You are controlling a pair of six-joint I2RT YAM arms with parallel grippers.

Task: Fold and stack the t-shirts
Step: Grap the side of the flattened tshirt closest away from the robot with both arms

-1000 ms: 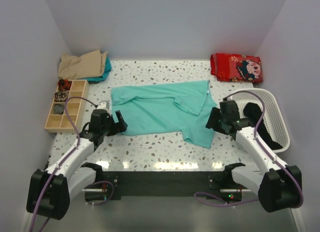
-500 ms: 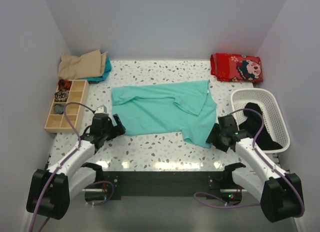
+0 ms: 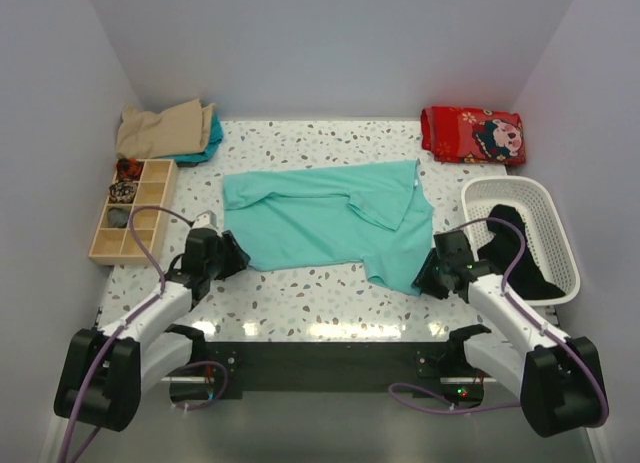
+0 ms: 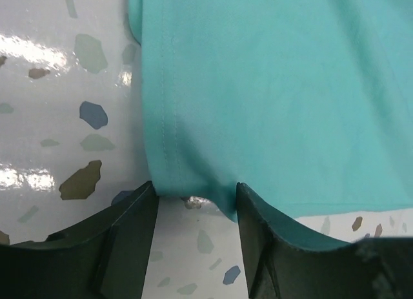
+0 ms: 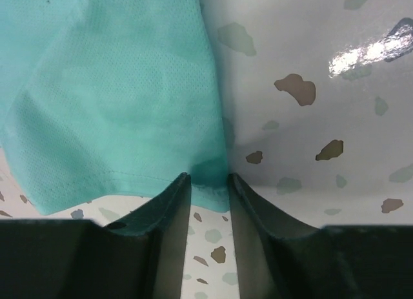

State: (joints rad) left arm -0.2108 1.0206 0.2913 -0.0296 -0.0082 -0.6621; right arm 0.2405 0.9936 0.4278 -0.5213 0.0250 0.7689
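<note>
the table (image 3: 300, 295) is white with little grey and brown spots, and it is shiny near the bottom of the frame. at the left side sits a wooden box (image 3: 101, 253) split into small parts. some small dark bits (image 3: 122, 190) lie in the parts on its left side; what they are is hard to tell. at the right side stands a white basket (image 3: 506, 183) with holes in its walls. a folded red cloth (image 3: 470, 135) with a cartoon face lies in the upper right. pale walls (image 3: 320, 43) stand all around.
</note>
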